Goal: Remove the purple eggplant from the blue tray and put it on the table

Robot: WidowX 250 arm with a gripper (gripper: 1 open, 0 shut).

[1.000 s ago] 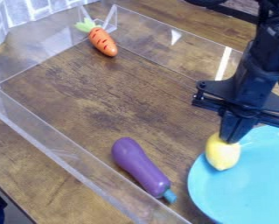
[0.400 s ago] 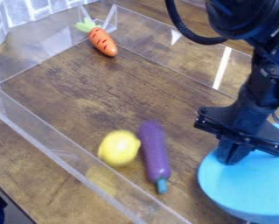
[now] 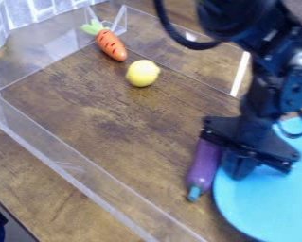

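The purple eggplant (image 3: 204,166) lies on the dark wood table (image 3: 102,123), stem end toward the front, right against the left rim of the blue tray (image 3: 277,210). Whether it touches the rim I cannot tell. My black gripper (image 3: 244,159) hangs low over the tray's left edge, just right of the eggplant's upper end and close to it. Its dark fingers blur together, so their gap does not show, and nothing is clearly held.
A yellow lemon (image 3: 143,73) sits on the table toward the back, with an orange carrot (image 3: 110,43) behind it near the far corner. Clear acrylic walls (image 3: 64,156) edge the table along the front left and the back.
The eggplant now lies further right, against the tray's rim. The lemon has gone from the front of the table to the back near the carrot. The gripper sits lower and further left.
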